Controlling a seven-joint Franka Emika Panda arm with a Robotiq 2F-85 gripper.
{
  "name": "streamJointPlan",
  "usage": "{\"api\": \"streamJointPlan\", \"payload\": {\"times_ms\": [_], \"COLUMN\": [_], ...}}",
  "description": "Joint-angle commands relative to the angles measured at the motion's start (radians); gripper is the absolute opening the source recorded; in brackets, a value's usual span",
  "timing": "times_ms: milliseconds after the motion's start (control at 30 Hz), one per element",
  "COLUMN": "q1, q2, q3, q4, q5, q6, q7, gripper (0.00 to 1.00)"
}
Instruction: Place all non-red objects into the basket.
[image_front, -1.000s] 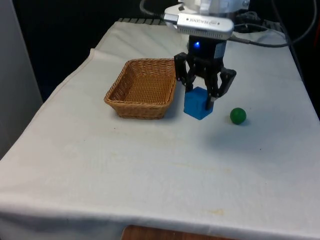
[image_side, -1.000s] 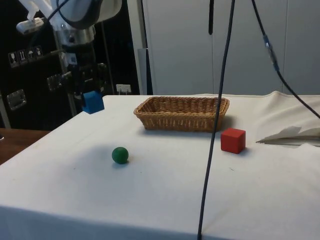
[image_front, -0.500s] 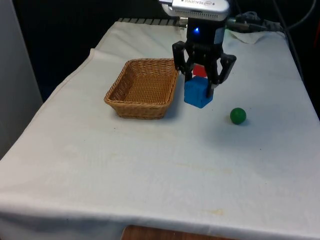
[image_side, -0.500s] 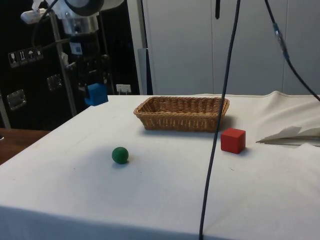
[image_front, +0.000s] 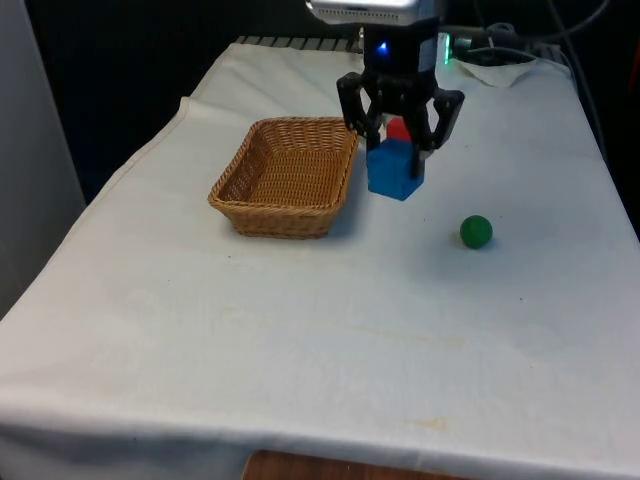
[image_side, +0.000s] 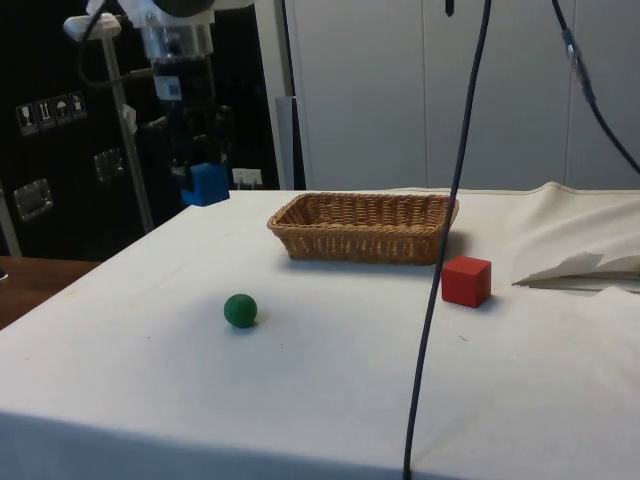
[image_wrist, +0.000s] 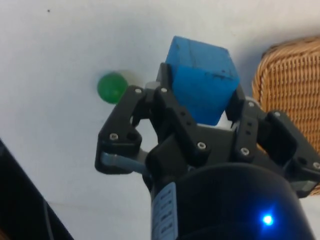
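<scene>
One blue cube (image_front: 395, 170) hangs pinched in the gripper (image_front: 399, 125), clear of the worktop (image_front: 300, 320) just beside the basket (image_front: 285, 175) on the front view's right. To do it well — by my reading — carry it over the rim before letting go, low enough that the hard-edged block won't bounce off the springy wicker. The smooth green ball (image_front: 476, 231) lies apart — it may roll; the red cube (image_side: 466, 281) stays out.

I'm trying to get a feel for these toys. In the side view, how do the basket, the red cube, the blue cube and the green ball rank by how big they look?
1. Basket, plainly largest.
2. Red cube.
3. Blue cube, held in the gripper; it sits farther from the camera, so the two cubes may match.
4. Green ball, smallest.
</scene>
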Motion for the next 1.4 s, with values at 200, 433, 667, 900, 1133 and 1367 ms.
{"api": "streamJointPlan", "payload": {"times_ms": [200, 433, 667, 900, 1133, 1367], "q1": [-0.008, -0.009, -0.011, -0.010, -0.006, 0.008], "q2": [-0.047, -0.074, -0.096, -0.105, -0.114, -0.147], "q3": [-0.005, -0.016, -0.038, -0.061, -0.081, -0.091], "q4": [-0.066, -0.106, -0.143, -0.169, -0.197, -0.263], "q5": [0.035, 0.058, 0.092, 0.115, 0.115, 0.078], "q6": [0.011, 0.011, 0.010, 0.012, 0.033, 0.100], "q7": [-0.059, -0.102, -0.173, -0.239, -0.291, -0.285], "gripper": [0.02, 0.02, 0.02, 0.02, 0.02, 0.02]}}
